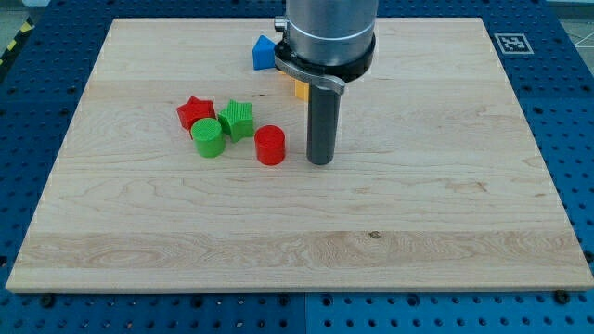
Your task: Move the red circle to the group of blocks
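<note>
Left of centre on the board point(445, 213): red star point(194, 111), green circle point(208, 137) just below it, green block point(238, 120) to their right, bunched close. Red circle point(270, 146) just right of the bunch, slightly lower. My tip point(320, 162) just right of the red circle. Blue block point(264, 53) at upper centre, yellow block point(301, 89) partly behind the rod.

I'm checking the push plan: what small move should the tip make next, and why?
Probably a short push toward the view's left. My tip sits just right of the red circle, which stands slightly apart from the green circle, green block and red star.
</note>
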You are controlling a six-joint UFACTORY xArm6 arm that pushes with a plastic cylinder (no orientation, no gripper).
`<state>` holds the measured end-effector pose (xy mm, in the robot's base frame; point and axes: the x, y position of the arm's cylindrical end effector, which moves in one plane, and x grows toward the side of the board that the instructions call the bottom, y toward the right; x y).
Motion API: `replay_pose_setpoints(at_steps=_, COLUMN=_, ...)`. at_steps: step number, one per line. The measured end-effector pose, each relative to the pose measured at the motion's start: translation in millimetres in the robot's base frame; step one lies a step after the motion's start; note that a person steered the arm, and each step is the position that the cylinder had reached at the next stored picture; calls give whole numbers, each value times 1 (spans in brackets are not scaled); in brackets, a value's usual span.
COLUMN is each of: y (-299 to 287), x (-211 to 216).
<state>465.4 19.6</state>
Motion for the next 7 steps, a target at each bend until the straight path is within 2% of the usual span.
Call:
replay_pose_setpoints(at_steps=2, y=-27, x=-2)
replay_pose_setpoints(at_steps=4, y=-78, x=-10)
replay_pose_setpoints(at_steps=6, y=-73, x=-13)
replay_pose_setpoints(at_steps=7, y=-62, x=-40)
